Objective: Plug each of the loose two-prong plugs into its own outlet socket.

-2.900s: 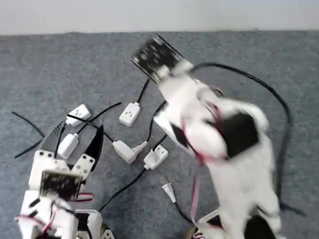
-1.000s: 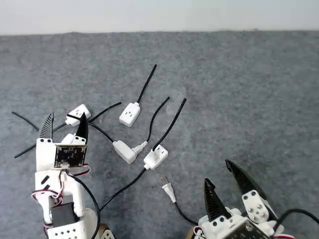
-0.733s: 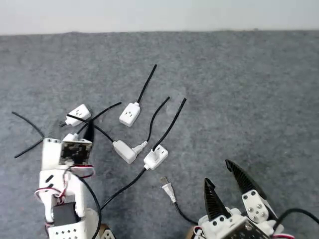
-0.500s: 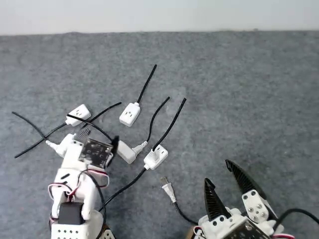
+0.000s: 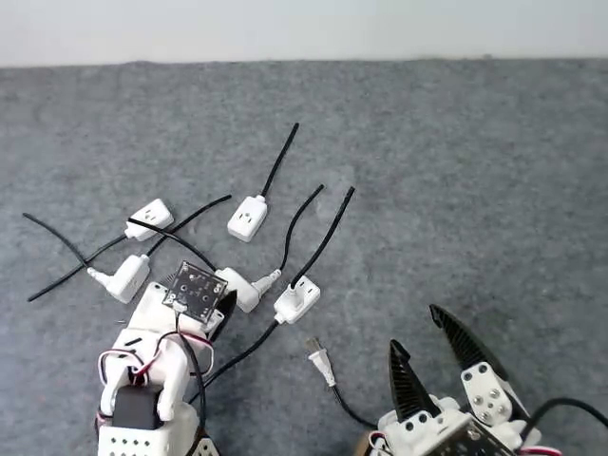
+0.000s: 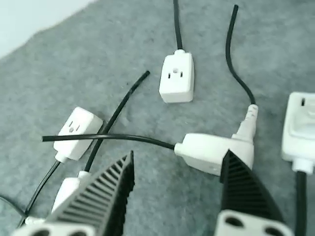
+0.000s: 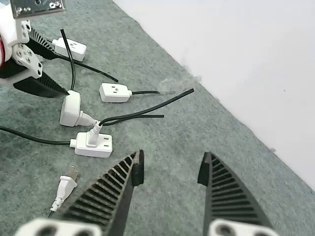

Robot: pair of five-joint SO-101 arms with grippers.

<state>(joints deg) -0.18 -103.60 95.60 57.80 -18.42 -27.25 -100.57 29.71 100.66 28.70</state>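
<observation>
A loose two-prong plug on a black cord lies near the front, also in the right wrist view. Two white sockets lie with nothing in them. A socket has a plug joined to it; another socket carries a plug too. My left gripper hangs open just above the joined socket, holding nothing. My right gripper stands open at the front right, to the right of the loose plug, with nothing between its fingers.
A third white plug-and-socket piece lies at the left among crossing black cords. Grey carpet covers the table, with open room at the right and back. A white wall borders the far edge.
The left arm came down towards the middle joined socket. The right arm, stretched over the table at first, pulled back to the front and then stayed still.
</observation>
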